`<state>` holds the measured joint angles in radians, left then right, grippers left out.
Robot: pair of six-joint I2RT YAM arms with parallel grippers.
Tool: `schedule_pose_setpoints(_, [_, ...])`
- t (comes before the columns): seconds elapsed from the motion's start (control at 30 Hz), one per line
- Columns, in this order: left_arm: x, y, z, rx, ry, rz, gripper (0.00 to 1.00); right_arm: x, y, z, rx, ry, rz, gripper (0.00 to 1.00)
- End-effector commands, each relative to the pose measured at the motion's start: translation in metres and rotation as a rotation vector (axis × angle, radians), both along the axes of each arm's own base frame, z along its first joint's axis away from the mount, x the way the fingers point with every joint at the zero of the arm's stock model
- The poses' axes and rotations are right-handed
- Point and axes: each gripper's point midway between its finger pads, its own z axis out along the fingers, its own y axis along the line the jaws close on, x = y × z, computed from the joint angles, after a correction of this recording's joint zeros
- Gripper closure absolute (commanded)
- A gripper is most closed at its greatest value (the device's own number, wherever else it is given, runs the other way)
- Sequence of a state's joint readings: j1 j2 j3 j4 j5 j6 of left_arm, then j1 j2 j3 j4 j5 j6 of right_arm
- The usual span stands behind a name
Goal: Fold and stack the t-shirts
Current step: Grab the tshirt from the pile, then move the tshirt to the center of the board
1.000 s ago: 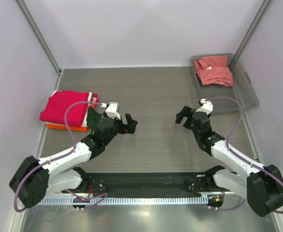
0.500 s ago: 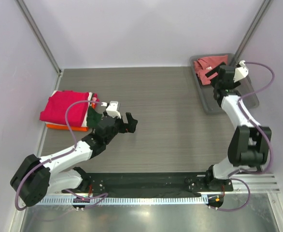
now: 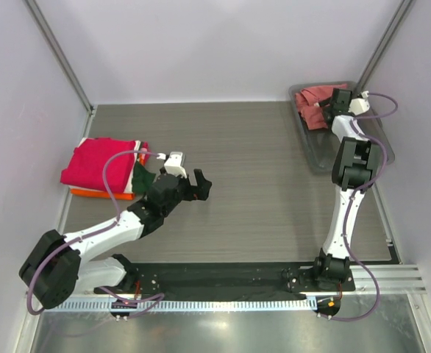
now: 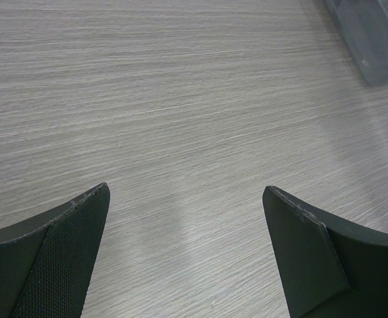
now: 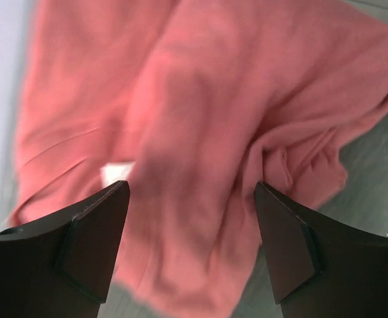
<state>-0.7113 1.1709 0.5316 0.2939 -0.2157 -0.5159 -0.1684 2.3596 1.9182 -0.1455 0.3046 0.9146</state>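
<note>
Right fingers (image 5: 71, 258), wide, seemingly above t-shirt (image 5: 200, 126)

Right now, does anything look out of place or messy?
The coral t-shirt lies crumpled in the grey bin, far right, under the open right gripper, while the other shirts sit folded in a stack at left. A dark green shirt sticks out at that stack's right edge.

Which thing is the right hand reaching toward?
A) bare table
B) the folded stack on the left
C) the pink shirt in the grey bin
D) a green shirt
C: the right hand is open over the crumpled pink shirt in the grey bin.
</note>
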Motion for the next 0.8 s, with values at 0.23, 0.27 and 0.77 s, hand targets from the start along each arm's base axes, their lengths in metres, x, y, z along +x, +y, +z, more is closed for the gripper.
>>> schedule_pose_setpoints(0.23, [0.008, -0.002, 0.022, -0.023, -0.047, 0.013, 0.02, 0.032, -0.012, 0.046, -0.044, -0.107, -0.028, 0.95])
schedule_pose_setpoints(0.27, [0.009, -0.002, 0.023, -0.023, -0.047, 0.013, 0.02, 0.027, -0.009, 0.058, -0.092, -0.098, -0.031, 0.99])
schedule_pose_setpoints(0.77, [0.013, 0.004, 0.018, 0.008, -0.047, 0.047, 0.02, -0.143, 0.171, 0.419, -0.462, -0.624, 0.335, 0.99])
